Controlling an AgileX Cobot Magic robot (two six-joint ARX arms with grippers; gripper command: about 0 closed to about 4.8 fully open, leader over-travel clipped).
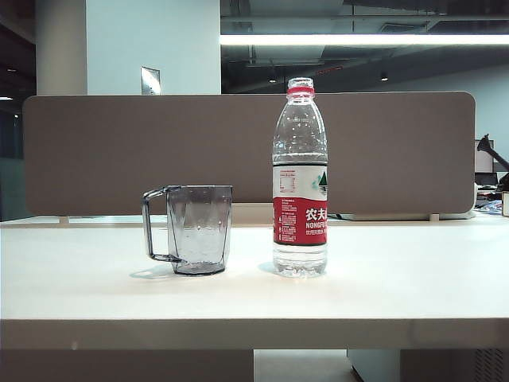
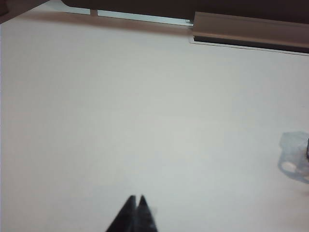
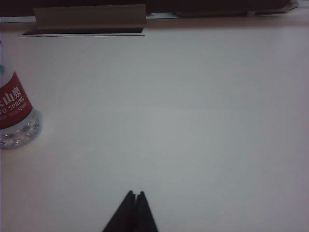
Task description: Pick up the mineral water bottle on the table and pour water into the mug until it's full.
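The mineral water bottle [image 1: 300, 179] stands upright on the table [image 1: 398, 278], red-and-white label facing me, water up to its shoulder, red neck ring and no cap that I can make out. To its left, a hand's width away, stands the smoky grey mug [image 1: 198, 229], handle pointing left. No gripper shows in the exterior view. In the left wrist view my left gripper [image 2: 136, 198] hovers shut over bare table, with the mug [image 2: 295, 157] far off at the frame's edge. My right gripper [image 3: 134, 194] is shut too, empty, well apart from the bottle [image 3: 14, 113].
A brown partition panel [image 1: 246, 151] runs along the table's back edge, with a cable slot [image 3: 89, 21] in front of it. Office gear sits at the far right behind the table.
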